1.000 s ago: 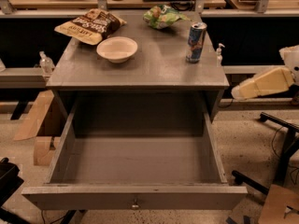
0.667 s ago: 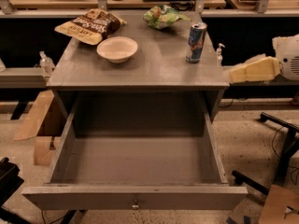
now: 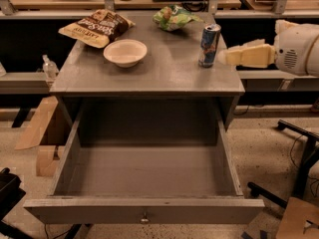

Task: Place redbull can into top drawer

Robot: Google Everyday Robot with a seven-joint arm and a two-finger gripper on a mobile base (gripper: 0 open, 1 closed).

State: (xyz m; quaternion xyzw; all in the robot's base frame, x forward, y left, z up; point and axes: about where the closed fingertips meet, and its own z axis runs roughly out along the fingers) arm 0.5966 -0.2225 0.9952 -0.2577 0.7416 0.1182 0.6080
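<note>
The can is stood upright at the table's 2 o'clock corner. The gripper is held just at its 3 o'clock for a side grasp, though its opening cannot be told. The drawer is open at 6 o'clock, ready.

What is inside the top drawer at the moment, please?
The open drawer shows only its bare floor; the strip just behind its front panel is hidden. The can stands on the table above, with the tool close beside it.

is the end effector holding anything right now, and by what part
Nothing is held. The end effector is just right of the redbull can, which stands upright on the table.
</note>
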